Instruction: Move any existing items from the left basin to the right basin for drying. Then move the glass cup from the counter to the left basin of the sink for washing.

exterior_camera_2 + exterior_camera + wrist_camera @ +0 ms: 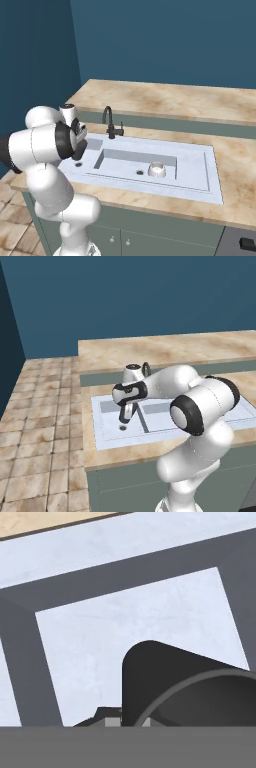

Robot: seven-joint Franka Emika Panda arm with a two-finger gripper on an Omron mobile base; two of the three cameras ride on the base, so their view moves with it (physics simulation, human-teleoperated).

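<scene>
The glass cup (186,692), a dark tapered tumbler, sits close in front of the hand camera and hides the fingertips. My gripper (127,409) is shut on the cup (123,416) and points down into the left basin (110,418), just above its small dark drain (123,428). From the right base view the gripper (80,146) hangs at the sink's left end, half hidden behind my arm, over the left basin (84,159). The pale basin floor (130,622) lies under the cup. A small white round bowl (156,170) rests in the right basin (125,165).
The black faucet (109,122) stands on the sink's back rim (165,146), close behind my hand. Beige marbled counter (235,150) surrounds the sink, with a raised ledge (170,100) behind. My arm's elbow (200,406) covers much of the right basin in the left base view.
</scene>
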